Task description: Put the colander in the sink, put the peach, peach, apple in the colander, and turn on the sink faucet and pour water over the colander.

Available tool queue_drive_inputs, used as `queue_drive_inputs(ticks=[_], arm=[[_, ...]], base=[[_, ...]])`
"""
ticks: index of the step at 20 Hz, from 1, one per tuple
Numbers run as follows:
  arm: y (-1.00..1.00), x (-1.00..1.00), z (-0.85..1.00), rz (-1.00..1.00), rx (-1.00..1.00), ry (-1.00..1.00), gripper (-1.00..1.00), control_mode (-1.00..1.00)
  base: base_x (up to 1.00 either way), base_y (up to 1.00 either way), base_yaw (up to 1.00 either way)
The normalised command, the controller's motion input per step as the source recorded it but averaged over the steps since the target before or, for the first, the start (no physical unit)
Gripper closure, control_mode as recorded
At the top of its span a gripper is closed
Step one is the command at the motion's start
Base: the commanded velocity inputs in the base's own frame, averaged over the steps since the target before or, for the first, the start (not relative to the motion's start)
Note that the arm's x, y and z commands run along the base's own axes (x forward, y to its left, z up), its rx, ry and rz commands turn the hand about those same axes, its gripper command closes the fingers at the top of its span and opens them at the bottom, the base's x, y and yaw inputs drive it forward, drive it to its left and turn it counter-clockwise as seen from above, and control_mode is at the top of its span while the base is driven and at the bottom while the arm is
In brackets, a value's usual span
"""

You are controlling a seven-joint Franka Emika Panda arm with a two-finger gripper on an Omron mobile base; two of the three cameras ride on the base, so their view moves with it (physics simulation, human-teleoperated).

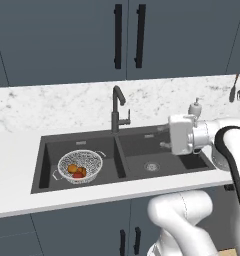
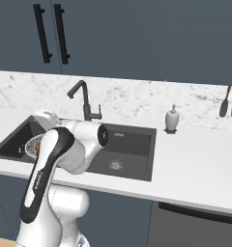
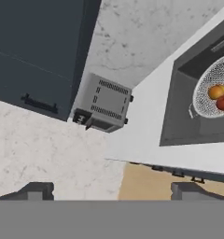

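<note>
White counter (image 1: 17, 145) surrounds the sink (image 1: 42, 165); its left basin holds the colander (image 1: 94, 162), whose fruit blur together. Gripper (image 3: 112, 190) released, fingertips cropped.

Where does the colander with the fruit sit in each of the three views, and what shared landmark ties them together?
Left base view: the colander sits in the left basin of the sink, lower left of centre.
Right base view: a sliver of it peeks out at the left edge, behind the arm.
Hand view: at the right edge, cut off by the frame, fruit inside.
Shared landmark: the dark sink's left basin, with white counter beyond it.
</note>
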Motion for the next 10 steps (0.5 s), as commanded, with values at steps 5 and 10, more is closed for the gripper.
queue_drive_inputs(ticks=[5, 10], arm=[[-0.24, 0.39, 0.01, 0.11, 0.25, 0.13, -1.00, -1.00], [-0.08, 0.36, 0.08, 0.19, 0.30, 0.18, -1.00, -1.00]], base=[[0.00, 0.00, 0.00], [0.00, 0.00, 0.00]])
